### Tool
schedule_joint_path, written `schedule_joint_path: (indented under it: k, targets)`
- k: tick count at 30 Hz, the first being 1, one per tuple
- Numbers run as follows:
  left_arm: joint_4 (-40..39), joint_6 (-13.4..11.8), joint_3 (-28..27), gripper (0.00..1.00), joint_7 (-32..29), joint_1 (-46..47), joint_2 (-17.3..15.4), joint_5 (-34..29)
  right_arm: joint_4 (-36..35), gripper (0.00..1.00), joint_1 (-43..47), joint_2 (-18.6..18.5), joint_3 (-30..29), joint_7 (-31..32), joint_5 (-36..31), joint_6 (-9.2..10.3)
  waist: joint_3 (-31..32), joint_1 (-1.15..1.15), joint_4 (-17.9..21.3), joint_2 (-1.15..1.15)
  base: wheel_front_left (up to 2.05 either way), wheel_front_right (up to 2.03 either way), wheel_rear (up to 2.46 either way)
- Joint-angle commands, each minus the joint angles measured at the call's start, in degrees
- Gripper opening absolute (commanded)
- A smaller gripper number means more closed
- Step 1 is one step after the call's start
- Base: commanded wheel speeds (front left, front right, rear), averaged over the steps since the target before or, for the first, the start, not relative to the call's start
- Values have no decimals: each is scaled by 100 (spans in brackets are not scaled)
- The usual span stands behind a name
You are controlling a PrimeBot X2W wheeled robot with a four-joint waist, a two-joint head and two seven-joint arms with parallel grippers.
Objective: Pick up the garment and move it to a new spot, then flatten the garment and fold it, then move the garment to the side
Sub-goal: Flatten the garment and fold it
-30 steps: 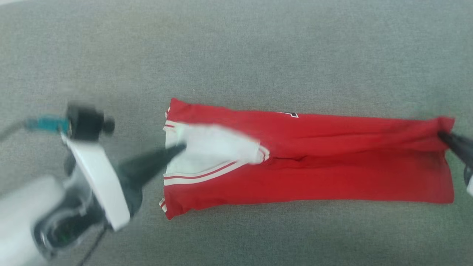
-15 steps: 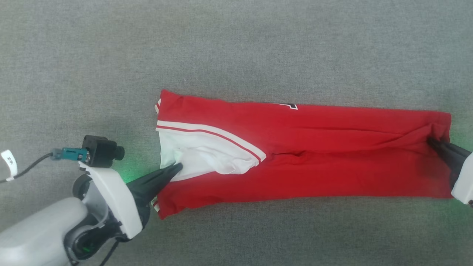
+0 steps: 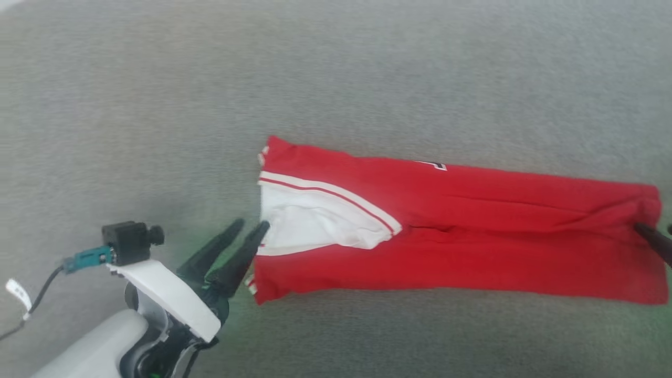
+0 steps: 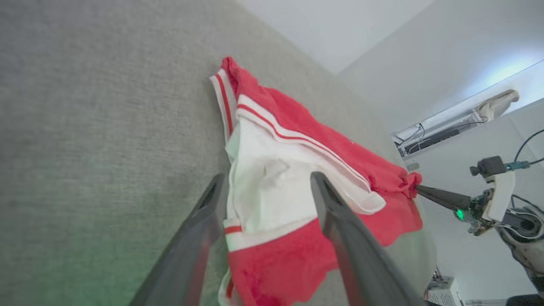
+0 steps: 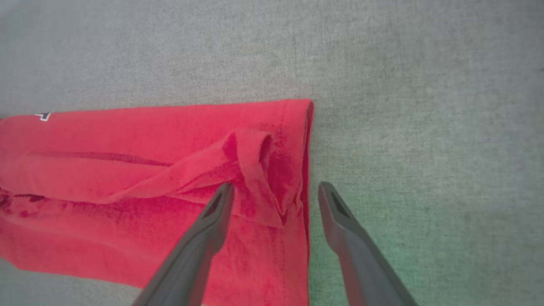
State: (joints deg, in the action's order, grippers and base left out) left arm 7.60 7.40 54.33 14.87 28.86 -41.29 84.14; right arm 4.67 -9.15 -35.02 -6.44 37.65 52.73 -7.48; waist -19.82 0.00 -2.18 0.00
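The garment [image 3: 472,236] lies on the grey cloth surface [image 3: 367,79] as a long red strip folded lengthwise. Its white sleeve [image 3: 315,226] with stripe trim lies on top at the left end. A corner of the black number [image 3: 436,166] peeks out at the far edge. My left gripper [image 3: 252,224] stands open at the sleeve end, and in the left wrist view its fingers [image 4: 340,221] straddle the sleeve [image 4: 272,187]. My right gripper [image 5: 276,187] is open around a bunched pleat [image 5: 255,170] at the hem. It also sits at the right edge of the head view [image 3: 653,233].
Grey cloth stretches on all sides of the garment. In the left wrist view the surface's far edge [image 4: 323,63] meets white walls, and cables and a bracket [image 4: 446,127] sit beyond the right arm [image 4: 488,199].
Both grippers were shut on the garment, the left on the white sleeve and the right on the hem. Both have opened and let go. The head camera has shifted, so the garment sits further right.
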Motion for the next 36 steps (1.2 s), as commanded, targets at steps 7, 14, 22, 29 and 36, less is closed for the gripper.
schedule_joint_path:
  k: [7,14,22,29,36]
  targets:
    - [445,11,-2154,100,35,-1195,1058,-1606,478,100,133,170,-479,406,-145,-2,224,0,-525,0,0,0,0]
    - [546,-12,-4110,100,36,-1736,2046,-4553,854,100,-67,468,-532,776,-486,-2,268,0,-667,0,0,0,0]
    - [15,6,-5221,100,37,-2118,2943,-6653,987,8,-363,899,-259,1001,-993,-14,161,0,-582,0,0,0,0]
    - [-354,8,-5333,100,37,-2214,3003,-7021,1041,0,-719,822,-498,703,-1257,5,51,0,-295,0,0,0,0]
    - [-558,9,-5651,100,37,-2164,3004,-7316,959,0,-987,458,-1047,411,-1412,3,-157,0,136,0,0,0,0]
